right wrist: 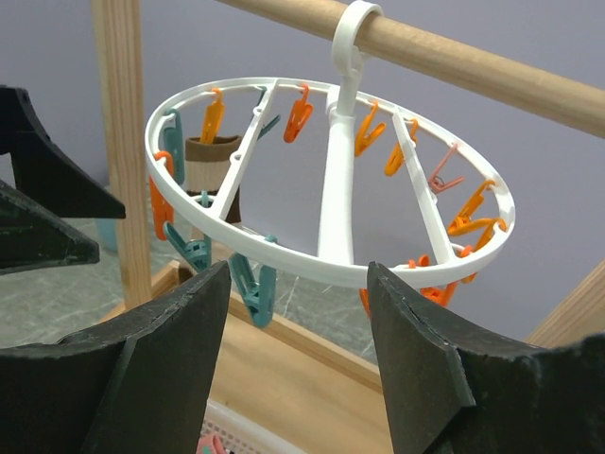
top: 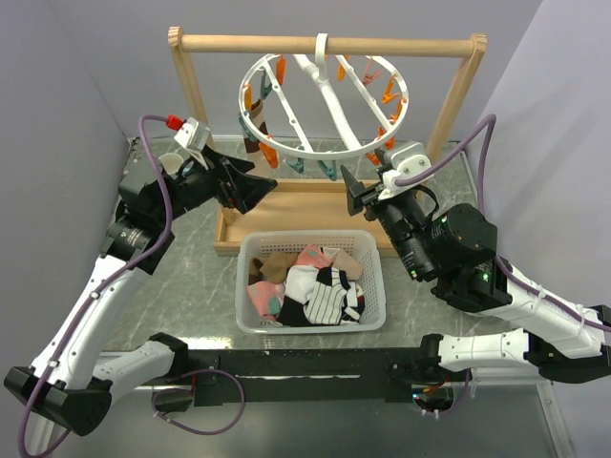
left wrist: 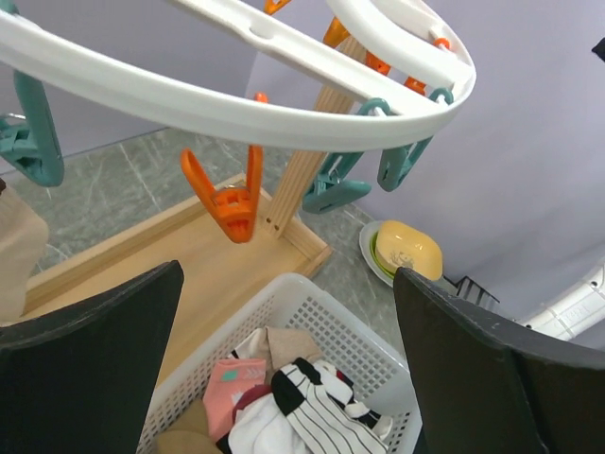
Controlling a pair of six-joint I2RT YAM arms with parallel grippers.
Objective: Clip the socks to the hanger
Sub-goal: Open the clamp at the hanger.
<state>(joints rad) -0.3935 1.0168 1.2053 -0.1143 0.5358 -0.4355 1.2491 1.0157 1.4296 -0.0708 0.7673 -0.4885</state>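
The white round hanger (top: 325, 105) hangs by its hook from the wooden crossbar, with orange and teal pegs under its ring (right wrist: 284, 255). One brown sock (right wrist: 212, 166) hangs clipped at the ring's left side. The other socks (top: 310, 286), pink, brown, white and striped, lie heaped in a white basket (top: 378, 277). My left gripper (top: 260, 191) hovers open and empty beside the ring's lower left, above the basket's far corner (left wrist: 288, 274). My right gripper (top: 351, 194) stands open just under the ring's near edge (right wrist: 298, 270), with nothing between its fingers.
The tall wooden frame (top: 186, 105) stands on a wooden tray base (left wrist: 142, 255) right behind the basket (left wrist: 321, 303). An orange peg (left wrist: 232, 203) dangles just ahead of the left fingers. A yellow dish (left wrist: 406, 251) sits on the marble table by the frame's foot.
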